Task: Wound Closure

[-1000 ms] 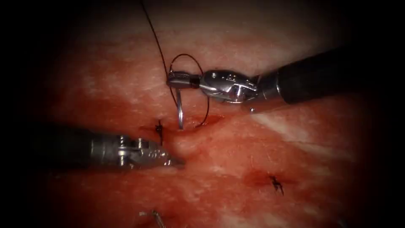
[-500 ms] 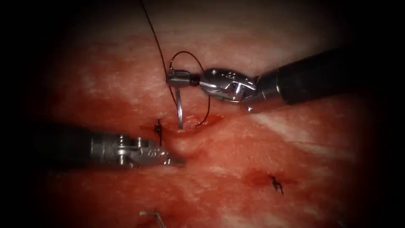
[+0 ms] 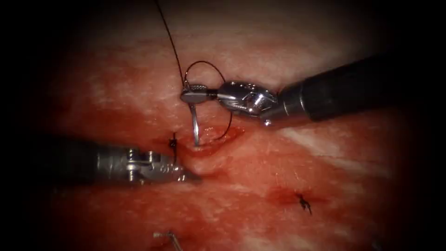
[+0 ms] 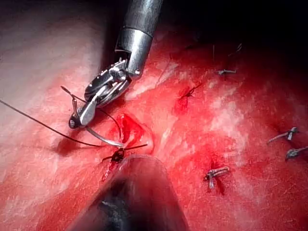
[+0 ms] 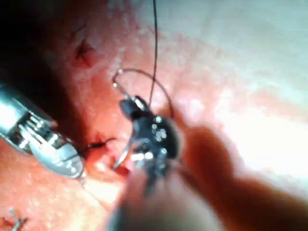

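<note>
Endoscope view: right tool [image 3: 188, 96], jaws clamped near the curved steel needle's [image 3: 194, 125] tail, points its tip down at the cut's [image 3: 209, 144] edge beside the closed, empty left tool [image 3: 193, 176].

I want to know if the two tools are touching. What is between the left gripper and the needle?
In the endoscope view, a tied black stitch and wet tissue separate the left gripper from the needle.

Needle [image 3: 195, 125] tip buried at the cut's [image 3: 211, 139] edge, depth unclear | left tool's [image 3: 186, 175] jaw tips pressed into tissue [image 3: 278, 167], grip unreadable | thread [image 3: 169, 42] runs off the top edge
</note>
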### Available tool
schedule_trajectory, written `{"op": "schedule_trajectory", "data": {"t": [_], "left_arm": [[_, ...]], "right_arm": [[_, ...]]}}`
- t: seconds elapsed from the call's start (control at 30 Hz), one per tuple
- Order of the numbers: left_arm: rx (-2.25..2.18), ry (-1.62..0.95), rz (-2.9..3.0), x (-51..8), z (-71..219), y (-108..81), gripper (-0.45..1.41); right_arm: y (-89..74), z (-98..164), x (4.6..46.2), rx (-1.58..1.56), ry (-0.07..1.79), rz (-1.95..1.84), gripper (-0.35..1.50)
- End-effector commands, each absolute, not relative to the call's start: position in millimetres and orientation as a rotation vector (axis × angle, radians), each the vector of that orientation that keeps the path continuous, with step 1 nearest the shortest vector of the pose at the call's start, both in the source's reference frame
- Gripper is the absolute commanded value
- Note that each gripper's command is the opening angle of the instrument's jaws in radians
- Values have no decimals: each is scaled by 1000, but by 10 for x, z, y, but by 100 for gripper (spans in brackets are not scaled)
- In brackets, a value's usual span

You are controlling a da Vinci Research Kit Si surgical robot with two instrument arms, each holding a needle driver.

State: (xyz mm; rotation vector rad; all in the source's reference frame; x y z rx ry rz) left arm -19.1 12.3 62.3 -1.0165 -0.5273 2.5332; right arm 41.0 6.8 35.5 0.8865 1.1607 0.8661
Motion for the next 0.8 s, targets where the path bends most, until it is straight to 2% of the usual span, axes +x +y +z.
{"op": "schedule_trajectory", "data": {"t": [0.03, 0.37, 0.5, 0.8], "left_arm": [[-1013, -528, 2534, -195, 628, 118, -45], [-1013, -530, 2534, -193, 629, 118, -45], [-1013, -530, 2534, -193, 628, 119, -45], [-1012, -530, 2535, -190, 628, 119, -45]], "right_arm": [[59, 356, 414, 913, 1152, 876, -35], [42, 354, 413, 1115, 1044, 1045, -35], [30, 357, 415, 1342, 919, 1261, -35], [15, 342, 419, 1423, 876, 1279, -35]]}}
